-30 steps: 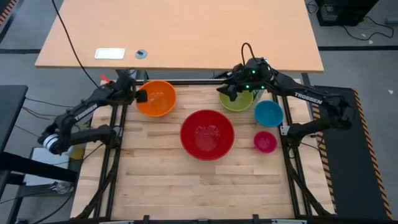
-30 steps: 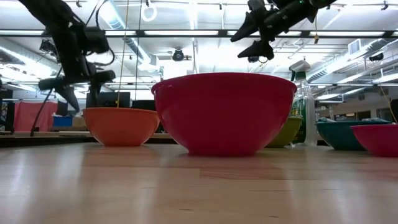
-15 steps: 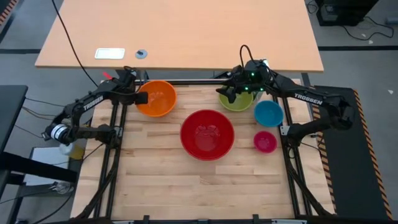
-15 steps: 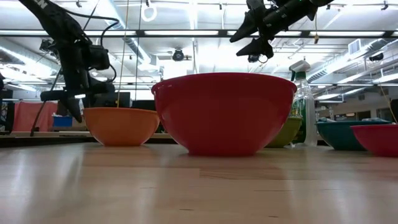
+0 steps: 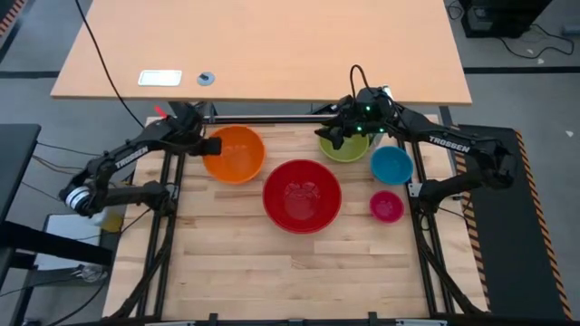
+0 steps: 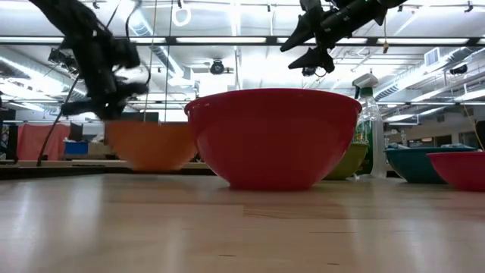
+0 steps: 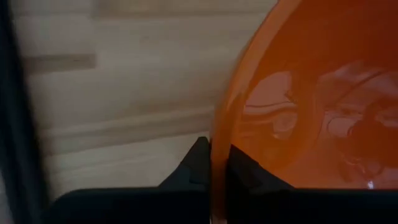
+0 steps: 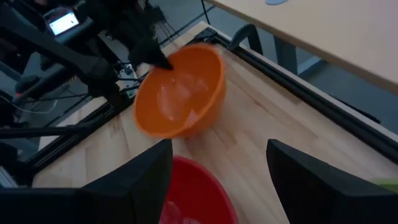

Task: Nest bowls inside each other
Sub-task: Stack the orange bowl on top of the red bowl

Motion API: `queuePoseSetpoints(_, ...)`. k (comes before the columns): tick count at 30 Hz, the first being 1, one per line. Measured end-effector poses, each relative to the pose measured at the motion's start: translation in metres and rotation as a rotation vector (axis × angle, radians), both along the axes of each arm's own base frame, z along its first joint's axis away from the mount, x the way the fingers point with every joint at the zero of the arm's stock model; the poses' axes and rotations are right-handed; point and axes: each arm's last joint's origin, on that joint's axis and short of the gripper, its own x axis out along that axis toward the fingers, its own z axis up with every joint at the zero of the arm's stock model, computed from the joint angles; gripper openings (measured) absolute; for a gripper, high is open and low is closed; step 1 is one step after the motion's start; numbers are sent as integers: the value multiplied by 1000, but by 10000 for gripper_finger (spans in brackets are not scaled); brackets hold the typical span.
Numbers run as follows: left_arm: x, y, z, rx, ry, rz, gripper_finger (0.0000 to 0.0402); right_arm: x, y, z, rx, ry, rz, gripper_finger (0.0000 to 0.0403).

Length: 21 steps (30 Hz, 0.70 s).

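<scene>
With the left claw (image 5: 210,145) clenched on the orange bowl's (image 5: 235,154) rim, carry it level (avoid tilting) over the red bowl (image 5: 302,195); right claw (image 5: 352,134) hangs released.

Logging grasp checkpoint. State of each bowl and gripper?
orange bowl: rim pinched by left gripper, tilted, off the table
left gripper: shut on orange bowl
right gripper: open, empty, above green bowl
red bowl: upright, empty
green bowl: upright
blue bowl: upright, empty
magenta bowl: upright, empty
</scene>
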Motion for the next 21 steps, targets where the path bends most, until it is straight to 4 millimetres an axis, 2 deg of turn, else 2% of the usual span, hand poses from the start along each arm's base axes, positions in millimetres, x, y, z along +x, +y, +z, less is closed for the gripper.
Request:
queuePoseSetpoints(6, 19, 0, 60, 142, -236, -49, 14, 1, 3, -1, 4, 2, 42, 265)
queuePoseSetpoints(9, 40, -6, 88, 166, -324, -175, 14, -1, 3, -3, 3, 31, 41, 265)
queuePoseSetpoints(11, 59, -14, 98, 151, -352, -243, 15, -5, 0, -5, 6, 69, 7, 265)
queuePoseSetpoints(13, 80, -23, 100, 104, -358, -301, 15, -11, -2, -7, 7, 114, -41, 265)
queuePoseSetpoints(15, 105, -33, 92, 48, -339, -363, 15, -18, -3, -10, 5, 182, -80, 265)
queuePoseSetpoints(21, 167, -54, 46, -88, -276, -447, 15, -29, 1, -23, 51, 351, -73, 265)
